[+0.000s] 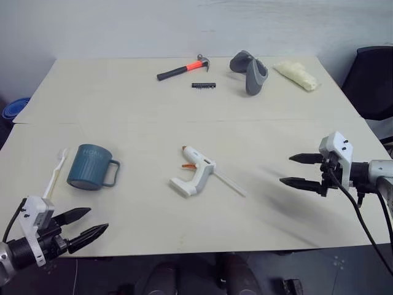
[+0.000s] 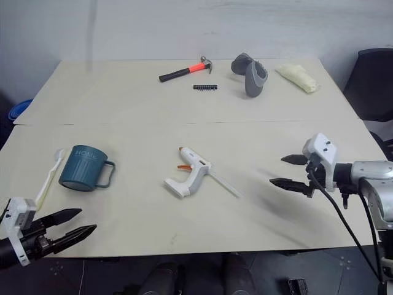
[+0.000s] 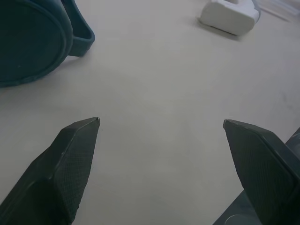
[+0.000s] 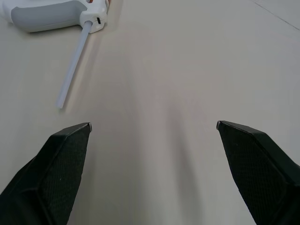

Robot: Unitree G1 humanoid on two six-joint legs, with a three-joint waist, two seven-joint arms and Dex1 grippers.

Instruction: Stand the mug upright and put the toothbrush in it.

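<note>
Left eye view: mug (image 1: 89,166) lies tipped on the counter (image 1: 184,110) just ahead of the left gripper (image 1: 91,222), jaws spread, empty; probably rigid, slick, best pinched at its rim. Toothbrush (image 1: 55,174), light and stiff, lies just left of the mug. Right gripper (image 1: 300,170) gapes empty, well apart.

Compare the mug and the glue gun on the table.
The mug is dark teal; the glue gun is white with an orange trigger. The mug is squat and cylindrical with a loop handle; the glue gun is angular, with a clear stick protruding. Both lie on their sides on the table, untouched.
</note>
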